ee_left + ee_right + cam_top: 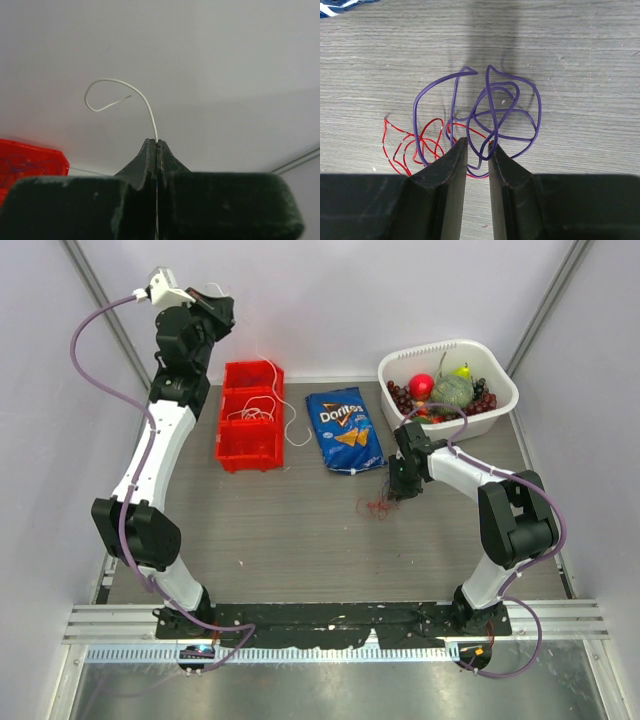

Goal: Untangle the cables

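Note:
My left gripper [157, 142] is raised high at the back left [222, 298] and shut on the white cable [120, 84]. The cable's free end curls above the fingertips. The rest hangs down into the red basket and loops onto the table beside it [290, 428]. The purple-blue cable [512, 102] and the red cable [415, 145] lie tangled on the table in front of my right gripper [477, 145]. That gripper is low over the tangle [377, 505], with its jaws slightly apart and a purple-blue loop between the fingertips.
A red divided basket [250, 418] stands at the back left and also shows in the left wrist view [30, 162]. A blue Doritos bag [345, 430] lies in the middle. A white tub [500, 385] of fruit stands at the back right.

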You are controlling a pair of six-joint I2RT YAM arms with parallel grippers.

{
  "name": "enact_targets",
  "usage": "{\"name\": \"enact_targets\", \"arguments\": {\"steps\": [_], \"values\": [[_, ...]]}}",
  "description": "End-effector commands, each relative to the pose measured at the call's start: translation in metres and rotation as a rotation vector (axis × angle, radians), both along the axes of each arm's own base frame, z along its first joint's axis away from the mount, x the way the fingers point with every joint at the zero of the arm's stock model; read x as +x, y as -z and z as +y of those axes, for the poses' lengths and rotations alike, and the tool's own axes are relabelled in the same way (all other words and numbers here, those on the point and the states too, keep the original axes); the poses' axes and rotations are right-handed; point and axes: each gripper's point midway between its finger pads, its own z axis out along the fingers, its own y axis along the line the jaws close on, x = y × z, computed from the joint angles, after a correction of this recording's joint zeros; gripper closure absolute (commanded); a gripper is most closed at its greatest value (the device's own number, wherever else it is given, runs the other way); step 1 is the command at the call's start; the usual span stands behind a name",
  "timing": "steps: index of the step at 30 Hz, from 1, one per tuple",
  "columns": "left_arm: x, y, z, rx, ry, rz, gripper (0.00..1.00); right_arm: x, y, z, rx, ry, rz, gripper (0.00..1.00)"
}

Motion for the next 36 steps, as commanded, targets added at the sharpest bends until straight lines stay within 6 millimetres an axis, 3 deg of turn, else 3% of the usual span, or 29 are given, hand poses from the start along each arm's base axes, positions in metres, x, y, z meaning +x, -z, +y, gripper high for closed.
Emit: {"name": "enact_targets", "arguments": {"steps": [1,4,13,22,25,36], "values": [[-0.002,-0.019,0.006,-0.020,-0.010,-0.064,1.00,0.010,-0.015,0.001,-0.003,-0.003,-0.045,0.72],[-0.003,-0.024,0.005,-0.030,0.002,-0.076,1.00,0.011,-0.015,0.001,-0.005,-0.001,-0.049,0.72],[-0.016,-0.064,0.006,-0.042,0.015,-0.158,1.00,0.011,-0.016,0.001,-0.003,-0.002,-0.050,0.72],[-0.008,-0.075,0.017,-0.050,-0.009,-0.182,1.00,0.011,-0.015,0.001,-0.003,-0.003,-0.047,0.72],[-0.003,-0.075,0.019,-0.049,-0.011,-0.187,1.00,0.012,-0.016,0.000,-0.005,-0.001,-0.052,0.72],[0.014,-0.043,0.021,-0.041,-0.019,-0.126,1.00,0.013,-0.014,0.000,-0.009,-0.003,-0.047,0.72]]}}
